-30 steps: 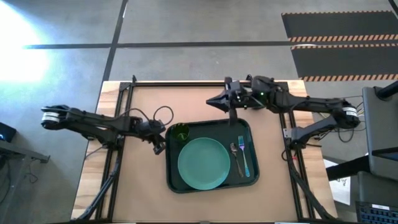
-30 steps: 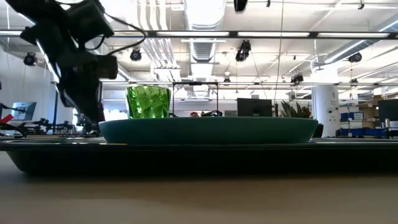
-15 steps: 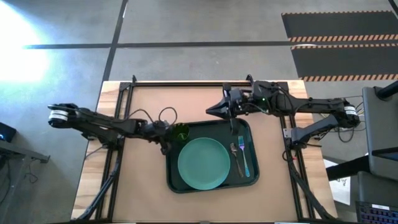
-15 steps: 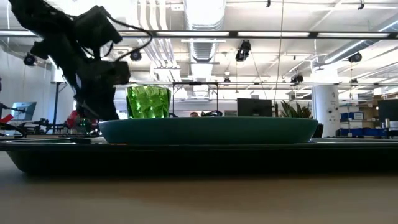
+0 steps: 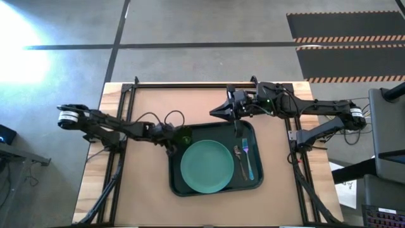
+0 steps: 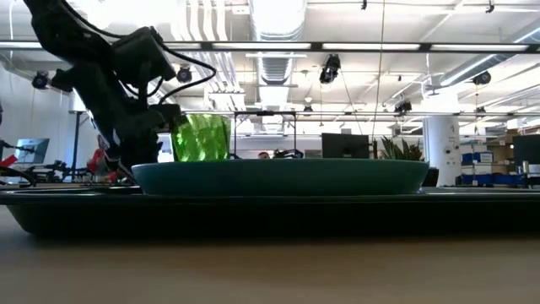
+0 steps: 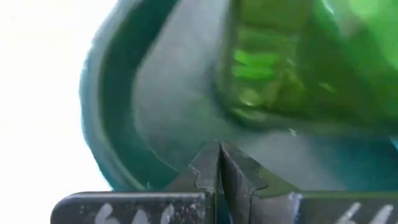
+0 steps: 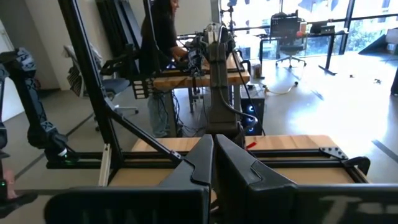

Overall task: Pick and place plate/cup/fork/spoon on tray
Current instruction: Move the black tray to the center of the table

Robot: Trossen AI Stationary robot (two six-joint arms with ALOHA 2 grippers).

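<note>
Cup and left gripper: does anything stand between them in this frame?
Nothing visible does. The left gripper, fingers shut, sits right beside the cup at the tray corner, with only bare tray floor between them in the left wrist view. Whether they touch cannot be told.

Floor point(image 5: 202, 25): grey concrete with dark seams; a black mat point(image 5: 345, 38) with striped edges lies in one corner.
Ceiling point(image 6: 337, 51): white ducts, pipes, hanging lamps.
Furniture: desks point(image 8: 199, 74), office chairs point(image 8: 289, 28).
Windows point(image 8: 367, 25): bright daylight.
Person point(image 8: 158, 43): standing at a desk.
</note>
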